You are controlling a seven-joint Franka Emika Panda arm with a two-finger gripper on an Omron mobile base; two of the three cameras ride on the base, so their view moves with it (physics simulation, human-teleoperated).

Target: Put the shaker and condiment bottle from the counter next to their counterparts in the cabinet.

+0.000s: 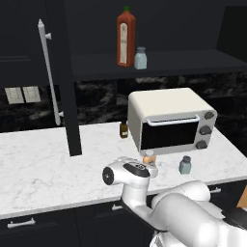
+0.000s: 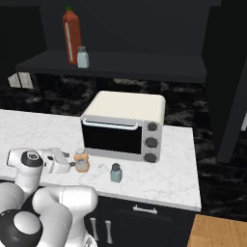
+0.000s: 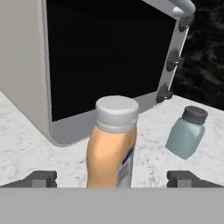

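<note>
Pincer (image 3: 111, 178) wide apart, just short of the condiment bottle (image 3: 112, 146), nothing clamped yet. Bottle stands upright on the worktop (image 1: 48, 159), dead centre beyond the tips. Risk: a low or off-centre close tips it into the toaster oven (image 3: 100, 61) just behind. Shaker (image 3: 187, 132) sits beyond, off to one side; a wide swing could clip it. Counterparts (image 1: 126, 38) wait up in the cabinet (image 1: 159, 62).

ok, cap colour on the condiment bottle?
Pale whitish-grey, on the orange-peach condiment bottle; clearest in the hand view.
</note>
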